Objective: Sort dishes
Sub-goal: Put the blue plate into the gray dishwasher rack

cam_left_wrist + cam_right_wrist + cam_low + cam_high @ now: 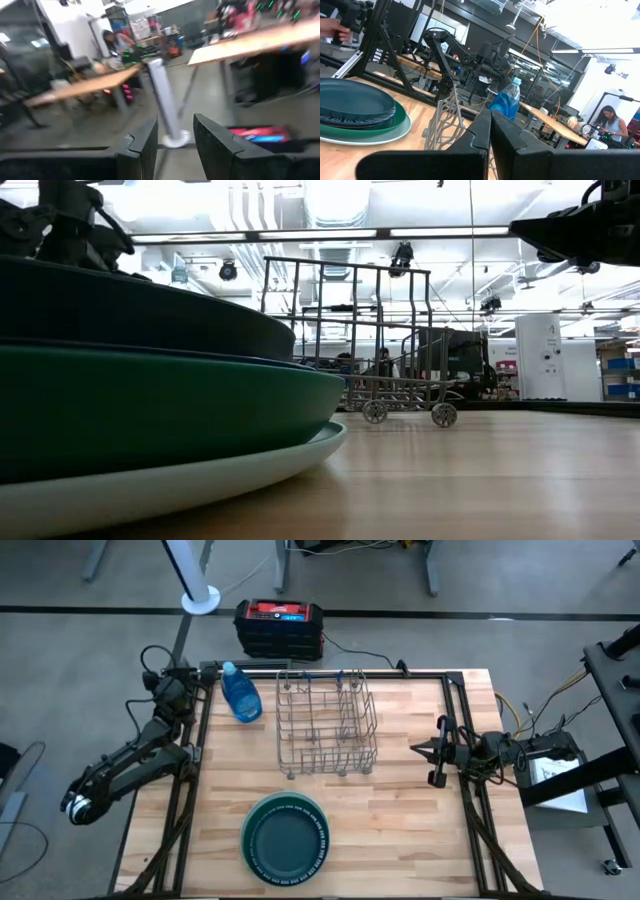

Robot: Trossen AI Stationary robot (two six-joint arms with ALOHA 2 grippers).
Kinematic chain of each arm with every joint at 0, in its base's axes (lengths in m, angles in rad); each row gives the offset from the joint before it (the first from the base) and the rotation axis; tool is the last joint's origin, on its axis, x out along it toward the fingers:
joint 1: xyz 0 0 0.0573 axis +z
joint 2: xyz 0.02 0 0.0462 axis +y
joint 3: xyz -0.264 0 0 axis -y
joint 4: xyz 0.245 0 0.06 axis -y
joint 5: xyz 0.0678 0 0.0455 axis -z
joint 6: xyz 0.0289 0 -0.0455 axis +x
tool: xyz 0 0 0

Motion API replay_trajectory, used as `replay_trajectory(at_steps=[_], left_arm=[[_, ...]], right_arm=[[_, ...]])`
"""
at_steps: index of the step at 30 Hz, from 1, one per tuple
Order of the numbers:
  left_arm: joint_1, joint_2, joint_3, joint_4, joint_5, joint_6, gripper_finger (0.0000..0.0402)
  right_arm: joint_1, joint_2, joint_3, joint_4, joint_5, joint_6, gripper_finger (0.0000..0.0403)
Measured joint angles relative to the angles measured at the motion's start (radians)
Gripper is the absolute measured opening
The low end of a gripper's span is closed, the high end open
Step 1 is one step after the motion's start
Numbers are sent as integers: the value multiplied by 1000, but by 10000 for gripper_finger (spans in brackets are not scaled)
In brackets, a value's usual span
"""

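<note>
While overhead shows stacked plates (pixel 286 838), left claw (pixel 175 145) narrowly parted, empty, right claw (pixel 490 131) closed, empty.

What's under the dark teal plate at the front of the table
The dark teal plate tops a stack: a striped rim shows beneath it, then a green plate, then a pale plate. Anything else between them is covered.

No text, label, brand, number or sign could be read on anything in any of the views.
</note>
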Motion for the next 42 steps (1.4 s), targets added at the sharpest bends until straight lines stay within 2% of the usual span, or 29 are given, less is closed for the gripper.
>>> replay_trajectory(at_steps=[5, 9, 11, 13, 15, 17, 23, 29, 32, 34, 38, 42], left_arm=[[-29, -1, 73, -11, 0, -61, 115], [-67, -2, 179, -176, 22, -130, 115], [-85, -2, 241, -303, 105, -206, 115], [-99, -1, 286, -376, 254, -239, 115], [-116, 0, 316, -407, 397, -247, 115], [-141, 0, 331, -406, 461, -274, 115], [-251, -11, 334, -379, 486, -304, 115], [-475, -1, 278, -228, 533, -304, 115], [-607, 15, 250, -160, 533, -245, 115], [-686, 33, 242, -126, 524, -205, 115], [-791, 63, 242, -87, 500, -147, 115], [-846, 103, 242, -89, 501, -122, 115]], right_arm=[[0, 0, 0, 0, 0, 0, 2], [0, 0, 0, 0, 0, 0, 2], [0, 0, 0, 0, 0, 0, 2], [0, 0, 0, 0, 0, 0, 2], [0, 0, 0, 0, 0, 0, 2], [0, 0, 0, 0, 0, 0, 2], [0, 0, 0, 0, 0, 0, 2], [0, 0, 0, 0, 0, 0, 2], [0, 0, 0, 0, 0, -1, 2], [0, 0, 2, -31, -10, -75, 2], [1, 5, 0, -161, -143, -363, 2], [1, 15, 0, -190, -164, -452, 2]])
